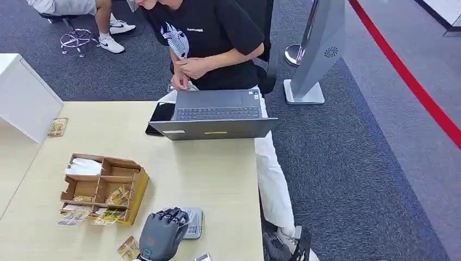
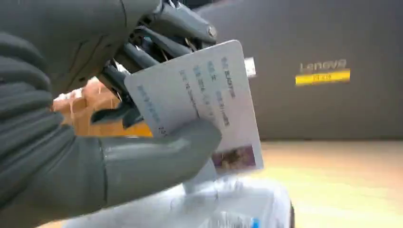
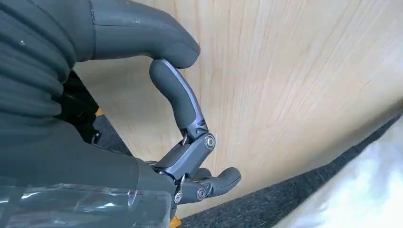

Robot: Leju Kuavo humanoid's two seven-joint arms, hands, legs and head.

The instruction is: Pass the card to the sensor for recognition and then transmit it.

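We note the card (image 2: pixel 199 102) is white-grey plastic with lines of faint bluish print and a small dark picture near one corner. The left hand (image 2: pixel 119 118) pinches it, thumb pressed on the printed face and dark fingers behind, the card tilted just above the pale sensor (image 2: pixel 228 204) on the counter (image 1: pixel 206 179). In the head view the left hand covers the sensor's left part. The right hand (image 3: pixel 185 137) is curled, holding nothing, beside the counter's edge.
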